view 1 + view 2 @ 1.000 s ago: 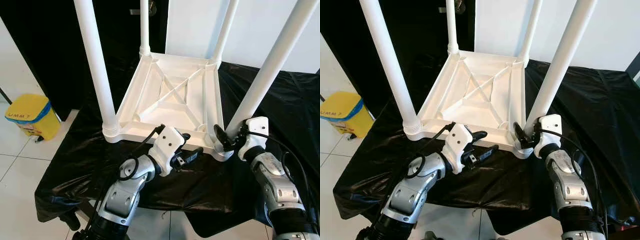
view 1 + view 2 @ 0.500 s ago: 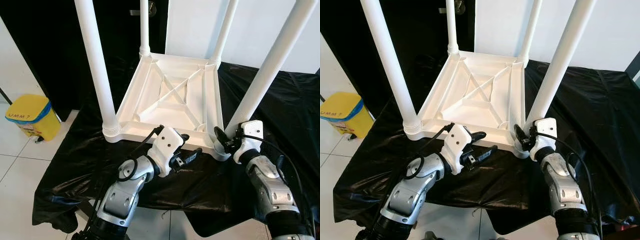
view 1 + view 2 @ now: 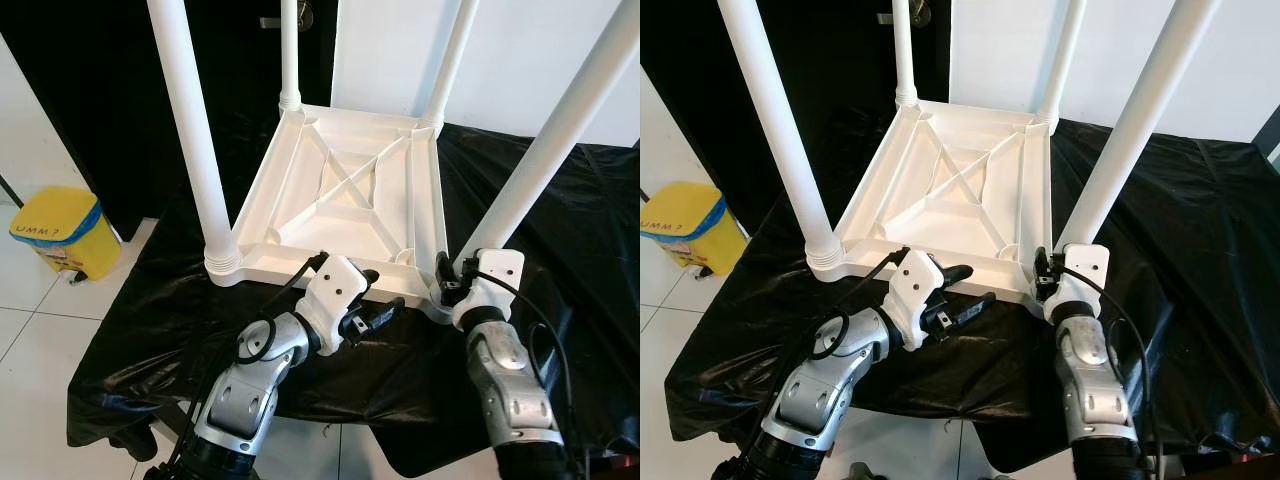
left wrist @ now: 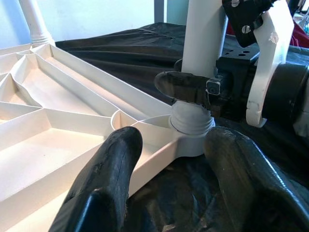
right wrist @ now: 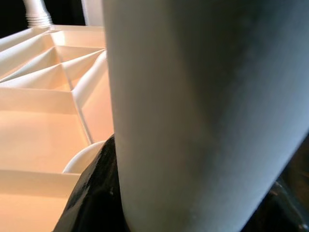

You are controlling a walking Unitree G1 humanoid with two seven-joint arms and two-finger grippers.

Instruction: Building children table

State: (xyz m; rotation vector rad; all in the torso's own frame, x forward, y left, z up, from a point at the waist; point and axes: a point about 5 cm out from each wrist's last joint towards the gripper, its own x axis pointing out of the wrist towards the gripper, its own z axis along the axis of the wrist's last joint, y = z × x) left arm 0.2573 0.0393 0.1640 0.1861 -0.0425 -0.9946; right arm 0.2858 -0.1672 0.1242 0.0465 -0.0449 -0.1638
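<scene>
A white plastic children's table (image 3: 340,200) lies upside down on a black cloth, with its legs pointing up. My right gripper (image 3: 447,280) is shut on the near right leg (image 3: 540,160), just above its threaded base at the table's front right corner. In the right wrist view that leg (image 5: 203,121) stands close between the black fingers (image 5: 91,193). My left gripper (image 3: 385,290) is open at the table's front rim (image 4: 149,169). One finger (image 4: 104,193) hangs over the inner side and the other over the cloth outside.
A yellow bin (image 3: 55,230) stands on the tiled floor to the left. The black cloth (image 3: 570,220) covers the work surface and hangs over its front edge. A dark door and a white wall stand behind.
My right forearm has swung left and its wrist has turned around the base of the near right leg, which now leans a little more to the right. The left arm has stayed put.
</scene>
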